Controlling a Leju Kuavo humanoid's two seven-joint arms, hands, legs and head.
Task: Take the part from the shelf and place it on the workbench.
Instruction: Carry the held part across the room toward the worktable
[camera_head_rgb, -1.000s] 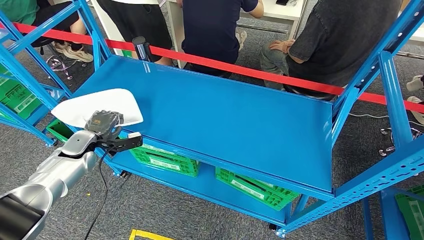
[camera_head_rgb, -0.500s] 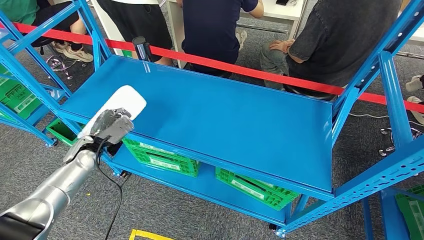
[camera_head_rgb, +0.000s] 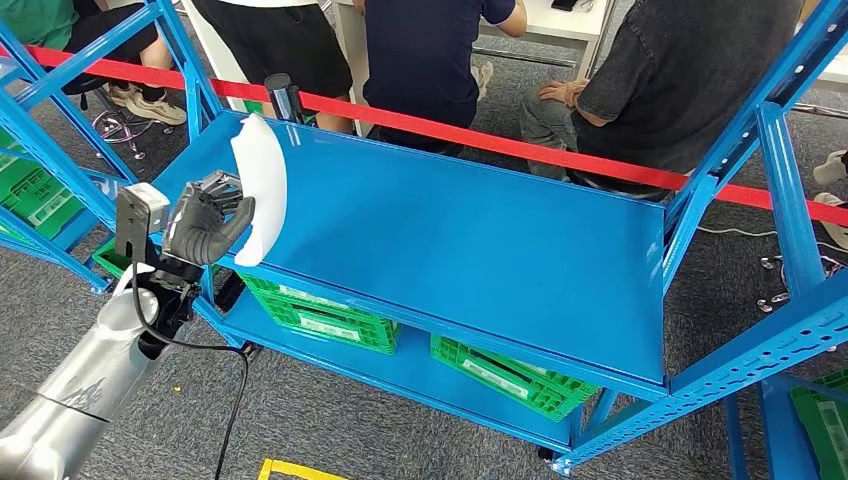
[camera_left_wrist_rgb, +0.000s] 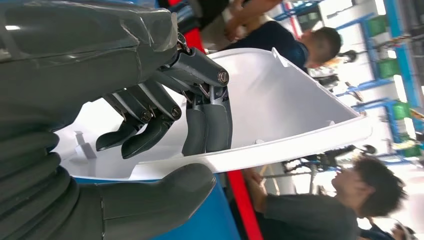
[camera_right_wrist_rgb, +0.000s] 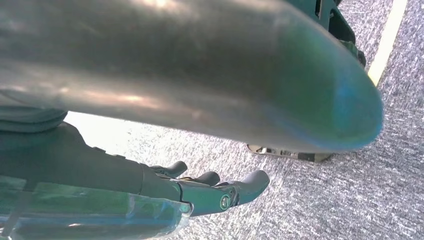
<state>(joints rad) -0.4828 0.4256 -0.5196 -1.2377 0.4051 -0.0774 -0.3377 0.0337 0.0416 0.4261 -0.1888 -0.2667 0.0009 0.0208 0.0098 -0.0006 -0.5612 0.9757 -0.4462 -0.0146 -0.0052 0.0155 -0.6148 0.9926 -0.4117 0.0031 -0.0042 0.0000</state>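
Fingers (camera_left_wrist_rgb: 205, 125) of my left hand (camera_head_rgb: 205, 222) curl over the inner face of the white part (camera_head_rgb: 260, 185), with the thumb pressing under its rim, so the part is held between them. It is a thin, curved plastic shell, and I hold it turned up on edge over the near-left corner of the blue workbench (camera_head_rgb: 480, 250), though I cannot tell whether its lower end touches the surface. The left wrist view shows the rim (camera_left_wrist_rgb: 280, 150) running across the thumb while the fingers lie inside the hollow.

My right hand (camera_right_wrist_rgb: 210, 192) hangs low over the grey carpet with nothing in it; its fingers are open and nearly straight.

I judge the part to be over the bench but not yet set down. The risk now lies in the release. The shell stands nearly upright and sits close to the near edge; if I let go with it on its rim, it may topple, and toward me that means off the bench onto the floor or the green crates (camera_head_rgb: 320, 315) below. The hold is on a smooth, thin wall, so a turn of the wrist could let it slide out early. People (camera_head_rgb: 680, 90) sit just beyond the red tape (camera_head_rgb: 480, 140) on the far side, so a wide swing should be avoided
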